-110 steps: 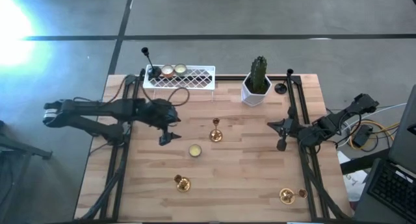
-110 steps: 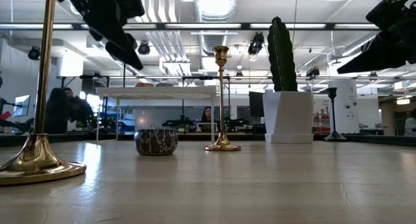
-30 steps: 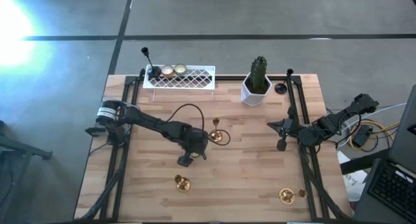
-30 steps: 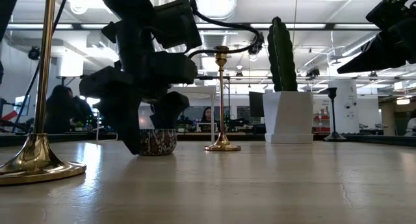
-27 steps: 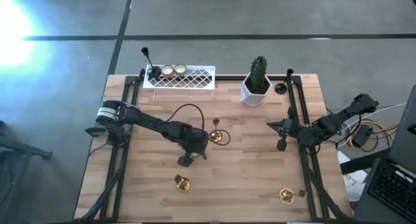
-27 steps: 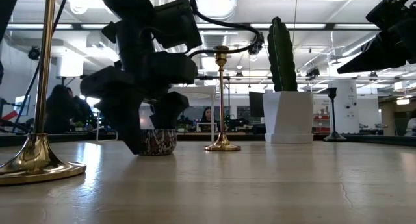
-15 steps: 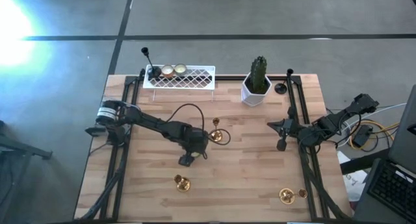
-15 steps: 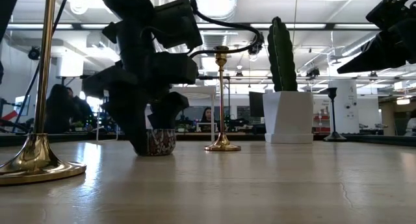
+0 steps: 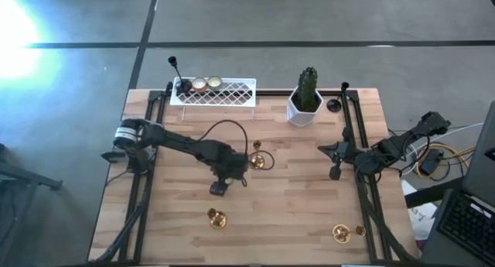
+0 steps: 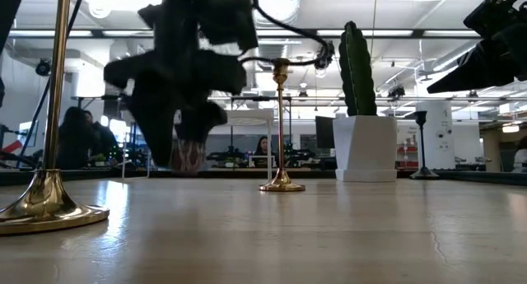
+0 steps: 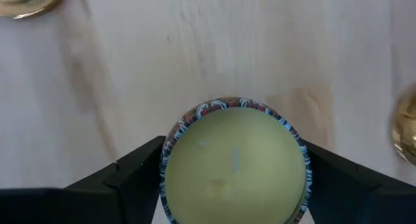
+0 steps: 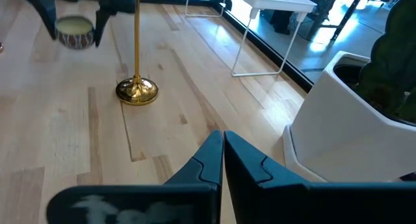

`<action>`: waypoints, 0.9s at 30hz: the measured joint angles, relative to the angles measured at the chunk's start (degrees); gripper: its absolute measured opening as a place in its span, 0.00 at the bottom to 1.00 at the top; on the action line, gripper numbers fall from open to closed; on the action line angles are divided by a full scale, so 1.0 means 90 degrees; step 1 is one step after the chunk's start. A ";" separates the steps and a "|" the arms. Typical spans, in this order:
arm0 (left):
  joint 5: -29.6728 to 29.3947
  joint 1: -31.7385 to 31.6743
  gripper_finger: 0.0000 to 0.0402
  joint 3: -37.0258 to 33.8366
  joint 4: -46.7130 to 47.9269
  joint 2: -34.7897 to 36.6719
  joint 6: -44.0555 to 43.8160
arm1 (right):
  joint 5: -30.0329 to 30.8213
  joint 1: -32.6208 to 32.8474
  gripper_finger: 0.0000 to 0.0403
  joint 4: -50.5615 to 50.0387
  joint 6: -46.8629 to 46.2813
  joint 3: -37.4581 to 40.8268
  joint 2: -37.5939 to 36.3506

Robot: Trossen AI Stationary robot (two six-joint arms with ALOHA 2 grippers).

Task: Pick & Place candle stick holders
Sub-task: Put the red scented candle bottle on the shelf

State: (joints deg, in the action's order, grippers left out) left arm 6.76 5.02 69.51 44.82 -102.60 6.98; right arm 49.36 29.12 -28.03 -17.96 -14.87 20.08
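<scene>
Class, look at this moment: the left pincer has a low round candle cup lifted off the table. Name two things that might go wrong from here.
1. The left pincer grips the cup only by its rounded sides, so it might slip and drop.
2. The tall gold holder stands close beside the left arm; a careless swing toward the white tray might knock it over.
</scene>
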 joint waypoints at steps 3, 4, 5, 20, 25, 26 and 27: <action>-0.0005 -0.0077 0.75 0.0494 0.0664 0.0004 0.0055 | 0.0000 -0.0001 0.02 0.0000 0.0000 0.0000 0.0000; -0.0003 -0.0112 0.75 0.0659 0.0856 0.0012 0.0106 | 0.0000 0.0000 0.02 0.0000 0.0000 0.0000 0.0000; -0.0009 -0.0151 0.75 0.0813 0.1017 0.0033 0.0169 | 0.0000 -0.0002 0.02 0.0000 0.0000 0.0000 0.0000; -0.0572 -0.1185 0.75 0.2574 0.2468 0.0494 0.0792 | 0.0000 -0.0002 0.02 0.0000 0.0000 0.0000 -0.0002; -0.1050 -0.1865 0.75 0.3087 0.2566 0.0494 0.1244 | 0.0000 0.0000 0.02 0.0000 0.0000 0.0000 -0.0002; -0.1059 -0.2025 0.75 0.3185 0.2571 0.0494 0.1316 | 0.0000 -0.0002 0.02 0.0000 0.0000 0.0000 -0.0002; -0.1057 -0.2186 0.75 0.3295 0.2563 0.0494 0.1390 | 0.0000 0.0000 0.02 0.0000 0.0000 0.0000 -0.0002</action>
State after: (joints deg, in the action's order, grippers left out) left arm -2.75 -14.65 99.17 67.89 -98.15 19.50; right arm 49.36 29.12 -28.03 -17.96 -14.87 20.05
